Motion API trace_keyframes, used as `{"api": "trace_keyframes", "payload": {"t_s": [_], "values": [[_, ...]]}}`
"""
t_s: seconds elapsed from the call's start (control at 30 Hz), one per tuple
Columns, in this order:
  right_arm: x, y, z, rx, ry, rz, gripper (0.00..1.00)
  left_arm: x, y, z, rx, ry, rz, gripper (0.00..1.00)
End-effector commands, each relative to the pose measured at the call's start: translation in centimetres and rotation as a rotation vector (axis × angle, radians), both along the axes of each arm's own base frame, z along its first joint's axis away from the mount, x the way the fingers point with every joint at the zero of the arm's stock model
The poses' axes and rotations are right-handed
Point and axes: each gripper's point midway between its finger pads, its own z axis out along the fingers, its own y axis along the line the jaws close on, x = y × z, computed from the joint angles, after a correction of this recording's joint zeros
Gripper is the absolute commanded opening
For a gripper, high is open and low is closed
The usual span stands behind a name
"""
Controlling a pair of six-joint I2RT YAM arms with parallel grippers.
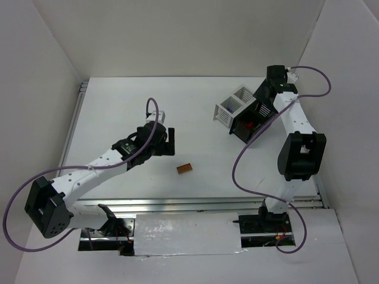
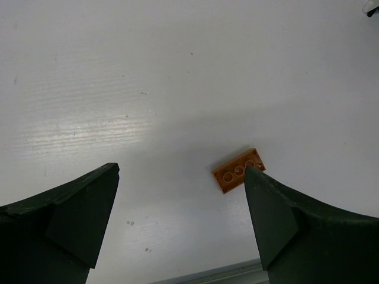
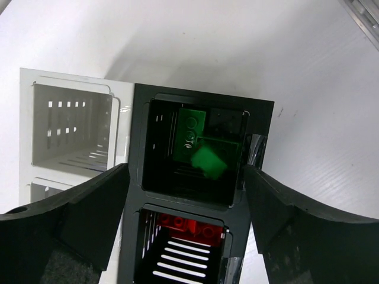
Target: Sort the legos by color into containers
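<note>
An orange-brown lego [image 1: 185, 168] lies flat on the white table, a little right of and nearer than my left gripper [image 1: 169, 142]. In the left wrist view that lego [image 2: 237, 171] lies underside up just beyond the right fingertip, and my left gripper [image 2: 182, 171] is open and empty. My right gripper [image 3: 186, 171] hangs open above the black container [image 3: 260, 124]. Green legos [image 3: 192, 133] lie in its far compartment, with one blurred green brick [image 3: 208, 161] loose above them. Red legos [image 3: 189, 223] lie in the near compartment.
A white slotted container [image 3: 71, 127] stands against the black one's left side; from above it [image 1: 233, 103] shows two compartments. The black container [image 1: 247, 131] sits at the back right under my right arm. White walls enclose the table, and a metal rail [image 1: 177, 204] runs along its near edge.
</note>
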Motion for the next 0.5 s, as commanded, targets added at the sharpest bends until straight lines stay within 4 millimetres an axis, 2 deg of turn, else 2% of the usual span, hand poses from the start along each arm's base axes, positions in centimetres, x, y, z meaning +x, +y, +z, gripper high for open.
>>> {"api": "trace_keyframes", "payload": {"t_s": [0.0,0.03,0.1,0.13,0.17,0.2,0.23,0.27,0.3,0.33,0.37,0.4,0.43,0.47], "values": [[0.4,-0.1,2.4,-0.015,-0.041,-0.004,0.86,0.2,-1.0,0.2,-0.037,0.008,-0.029,0.99],[0.3,0.1,2.6,-0.01,-0.04,0.005,0.86,0.2,-1.2,0.1,-0.036,0.01,-0.041,0.99],[-0.4,2.1,4.0,0.016,-0.073,0.073,0.86,0.0,-1.3,-0.5,-0.037,0.026,-0.044,0.99],[-0.9,4.2,4.6,0.002,-0.083,0.134,0.88,0.0,-1.3,-0.5,-0.047,0.029,-0.031,1.0],[-2.1,7.2,5.9,-0.014,-0.114,0.206,0.89,0.0,-1.1,-0.4,-0.045,0.026,-0.015,1.0],[-2.8,9.1,6.4,-0.015,-0.13,0.264,0.99,0.0,-0.6,-0.4,-0.042,0.029,0.014,0.99],[-3.6,11.1,6.5,-0.029,-0.129,0.358,0.99,0.2,-0.2,0.3,-0.07,0.021,0.072,1.0],[-5.7,15.8,6.3,0.013,-0.136,0.514,1.0,0.0,1.6,0.3,-0.024,0.017,0.153,1.0],[-6.9,18.2,5.8,0.022,-0.13,0.603,1.0,0.0,2.7,0.6,-0.045,0.015,0.244,1.0],[-8.0,19.9,5.2,0.033,-0.119,0.642,1.0,0.0,3.8,1.9,-0.058,-0.007,0.308,0.99],[-9.5,20.9,3.8,0.014,-0.092,0.646,1.0,-0.9,5.6,1.7,-0.017,0.017,0.37,1.0],[-11.6,24.7,3.1,0.018,-0.086,0.728,1.0,-0.9,7.5,2.3,-0.027,0.0,0.484,0.99],[-12.8,26.1,2.4,0.009,-0.069,0.742,1.0,-1.2,8.5,3.7,-0.044,-0.019,0.525,1.0],[-13.7,26.9,1.0,-0.026,-0.042,0.739,0.99,-1.6,9.3,4.2,-0.035,-0.024,0.545,1.0]]}}
